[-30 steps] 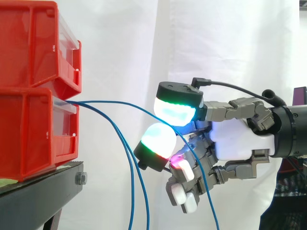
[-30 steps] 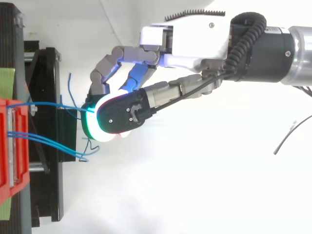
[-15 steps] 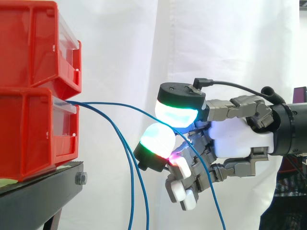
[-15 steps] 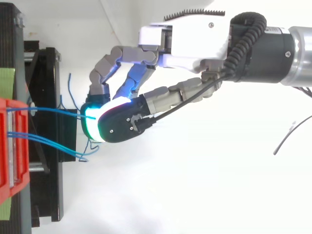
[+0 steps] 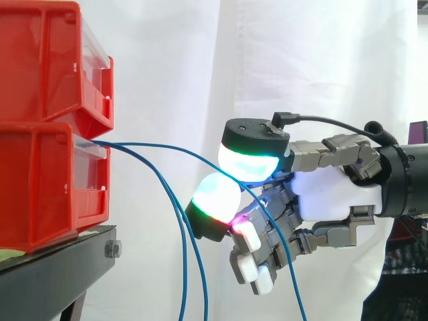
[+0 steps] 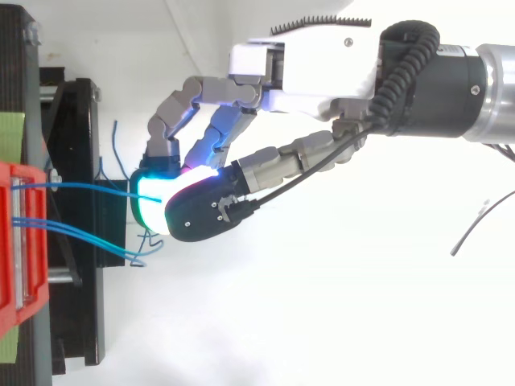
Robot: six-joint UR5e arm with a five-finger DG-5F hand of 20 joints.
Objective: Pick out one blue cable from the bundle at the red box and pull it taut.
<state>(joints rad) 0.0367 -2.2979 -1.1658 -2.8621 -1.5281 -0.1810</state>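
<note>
We see the hand holding one blue cable beside the stacked red bins.
The hand (image 5: 334, 194) curls its fingers, and its rounded, glowing pads (image 5: 247, 164) pinch a thin, smooth blue cable (image 6: 80, 187). The cable runs in a slack arc from the front of the lower red plastic bin (image 5: 40, 180). Other blue cables (image 6: 72, 233) droop past the black metal stand (image 5: 53, 274).

place: lab test rig | cues: white curtain (image 5: 301, 60), red bins (image 5: 40, 180), black stand (image 5: 53, 274)
</note>
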